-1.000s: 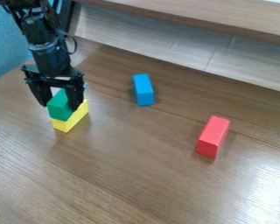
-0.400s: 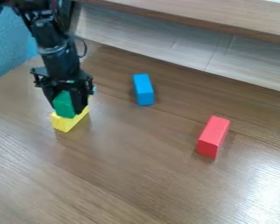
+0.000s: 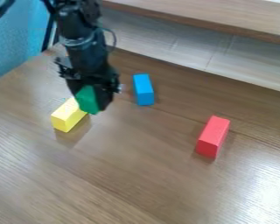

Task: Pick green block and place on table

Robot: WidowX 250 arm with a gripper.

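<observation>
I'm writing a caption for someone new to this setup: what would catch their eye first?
Probably the green block, held in the black gripper at upper left, just right of the yellow block in the view. The red block stands out too, alone on the brown table at right.

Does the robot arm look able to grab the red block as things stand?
Probably not: its gripper is taken up by the green block, though the red block lies apart from the others.
</observation>
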